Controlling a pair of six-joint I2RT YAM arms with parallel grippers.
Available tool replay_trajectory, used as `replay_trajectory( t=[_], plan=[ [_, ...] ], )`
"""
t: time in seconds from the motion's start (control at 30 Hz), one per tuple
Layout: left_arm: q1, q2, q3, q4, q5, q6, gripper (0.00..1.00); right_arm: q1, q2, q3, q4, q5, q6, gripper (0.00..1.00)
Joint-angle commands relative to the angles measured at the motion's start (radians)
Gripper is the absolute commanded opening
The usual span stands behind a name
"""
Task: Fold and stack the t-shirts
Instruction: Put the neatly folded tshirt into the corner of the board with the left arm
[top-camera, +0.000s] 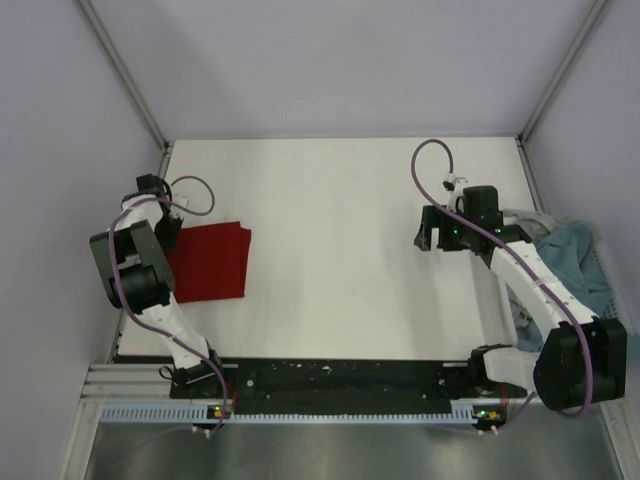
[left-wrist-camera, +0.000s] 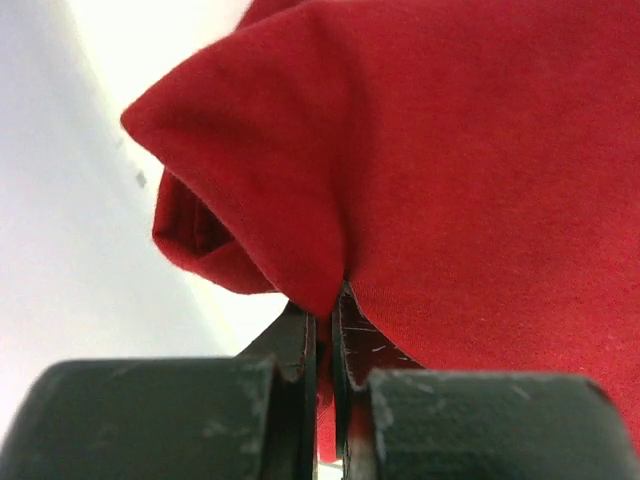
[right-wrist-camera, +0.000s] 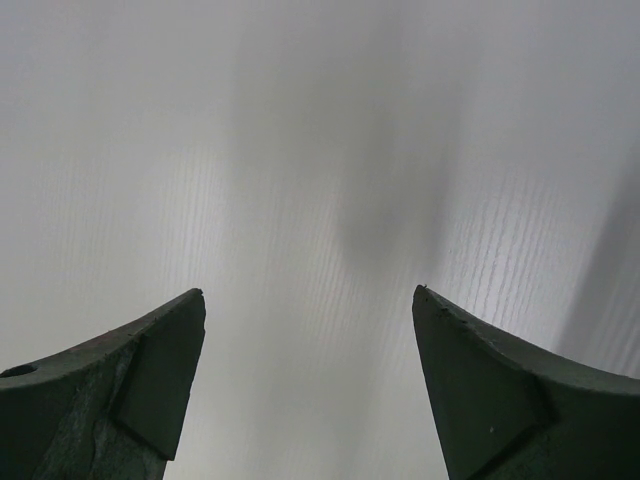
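The deep red t-shirt (top-camera: 212, 261) lies folded into a small rectangle at the table's left side. My left gripper (top-camera: 166, 236) sits at its left edge and is shut on a pinched fold of the red cloth (left-wrist-camera: 420, 150), which fills the left wrist view. My right gripper (top-camera: 432, 232) is open and empty over bare table at the right; its fingertips (right-wrist-camera: 180, 330) show only white surface between them. The teal-blue t-shirt (top-camera: 588, 262) and the light grey t-shirt (top-camera: 532, 224) lie bunched at the far right edge, behind the right arm.
The white table (top-camera: 340, 250) is bounded by grey walls at the back and sides. A black rail (top-camera: 340, 380) with the arm bases runs along the near edge. Purple cables loop off both arms.
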Motion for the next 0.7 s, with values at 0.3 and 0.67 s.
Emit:
replay_trajectory(
  t=[0.3,0.67],
  plan=[
    [0.084,-0.066,-0.041,0.162,-0.267,0.045,0.21,0.001,-0.053,0.041,-0.011,0.005,-0.040,0.83],
    [0.049,-0.171,-0.056,0.299,-0.424,0.093,0.59,0.001,-0.077,0.030,-0.023,-0.009,-0.049,0.84]
  ],
)
